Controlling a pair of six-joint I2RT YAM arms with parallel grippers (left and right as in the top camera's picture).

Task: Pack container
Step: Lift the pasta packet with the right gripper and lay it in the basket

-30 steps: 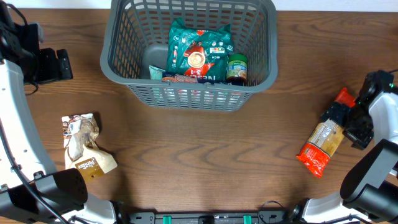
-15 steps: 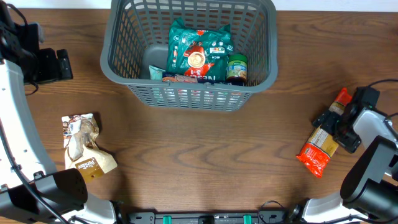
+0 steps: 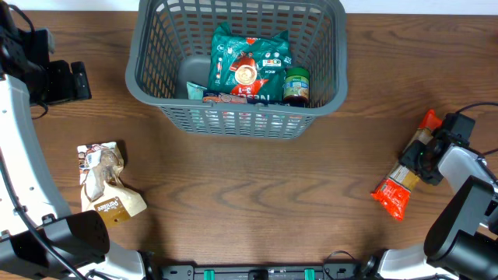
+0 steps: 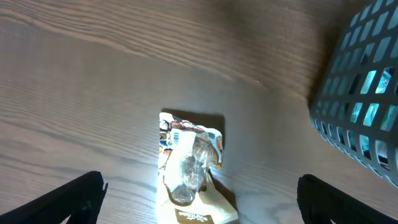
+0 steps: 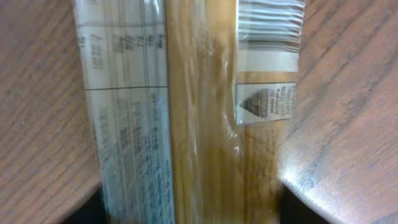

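Overhead view puts your container (image 3: 233,120) at 12 o'clock on the wooden surface (image 3: 257,202), with a green packet (image 3: 249,66) inside and a small jar (image 3: 296,85) just beside it; at 4 o'clock, well apart from the container, a pasta packet (image 3: 391,194) lies flat; your right fingers (image 5: 84,213) are closed on its middle, the packet filling the gap between them in the right wrist view; your left fingers (image 4: 68,202) sit at 10 o'clock, spread wide and holding nothing; a crumpled snack bag (image 3: 105,183) lies at 8 o'clock.
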